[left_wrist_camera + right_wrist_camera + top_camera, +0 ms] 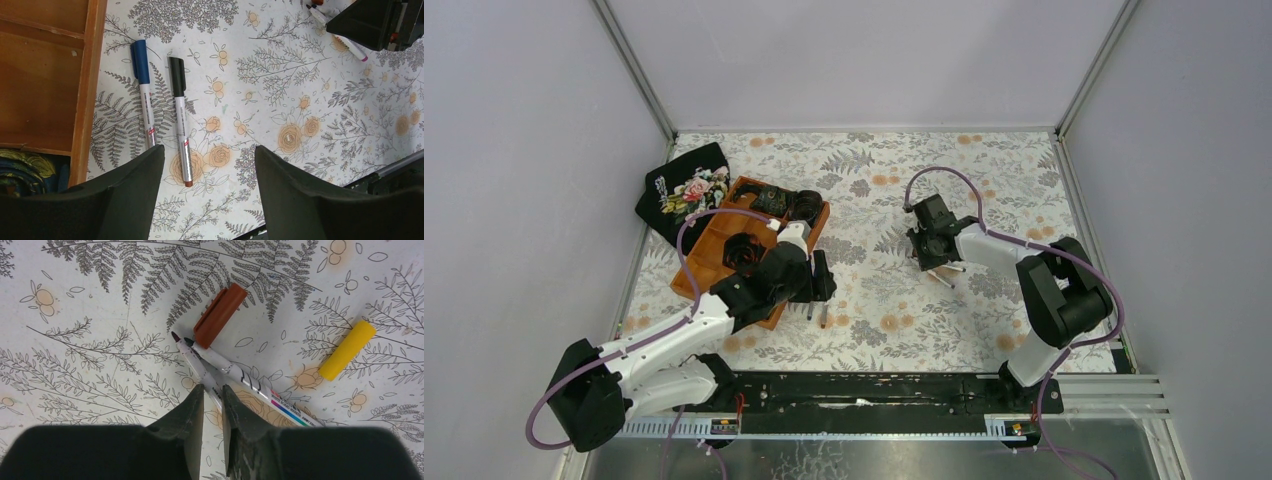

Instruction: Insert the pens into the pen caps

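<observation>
From above, the left gripper point(822, 286) hangs beside the wooden tray point(714, 245). The right gripper point(936, 262) sits right of centre on the floral tablecloth point(874, 200).

In the left wrist view, a blue-capped pen point(142, 95) and a black-capped pen point(180, 120) lie parallel at centre left. Their slim grey barrels run top to bottom with the caps uppermost. The left gripper's matte black fingers stand wide apart, holding nothing.

In the right wrist view, two uncapped pens lie in a V at centre, tips pointing upper left. The red-tipped pen point(192, 357) runs down into the narrow gap between the right gripper's point(213, 390) fingers; whether it is pinched I cannot tell. The black-tipped pen point(235, 372) lies beside it. A ridged red-brown cap point(220, 315) touches the tips, and a smooth yellow cap point(347, 350) lies at the right.
</observation>
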Controlling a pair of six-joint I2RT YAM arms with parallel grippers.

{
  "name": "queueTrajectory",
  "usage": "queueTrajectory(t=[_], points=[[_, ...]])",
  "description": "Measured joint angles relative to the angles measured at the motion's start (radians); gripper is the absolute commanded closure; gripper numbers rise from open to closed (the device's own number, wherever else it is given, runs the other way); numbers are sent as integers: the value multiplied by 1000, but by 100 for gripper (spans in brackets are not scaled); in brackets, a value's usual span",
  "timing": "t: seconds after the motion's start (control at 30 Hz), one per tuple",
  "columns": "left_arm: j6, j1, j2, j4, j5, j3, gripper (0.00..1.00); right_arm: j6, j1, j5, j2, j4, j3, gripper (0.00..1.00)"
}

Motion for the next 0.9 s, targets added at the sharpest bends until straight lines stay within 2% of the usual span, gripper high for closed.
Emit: queueTrajectory(t=[0.43, 0.5, 0.57, 0.63, 0.9], points=[[-7, 0, -35, 7, 0, -18, 32, 1, 21, -47, 24, -32, 12, 73], [-11, 0, -42, 9, 1, -20, 32, 5, 45, -28, 43, -44, 37, 79], [-18, 0, -45, 13, 1, -24, 32, 12, 73, -6, 64, -53, 62, 91], [-26, 0, -50, 18, 5, -30, 33, 26, 105, 3, 81, -51, 84, 98], [-96, 0, -98, 129, 80, -90, 34, 189, 153, -157, 48, -6, 59, 100]])
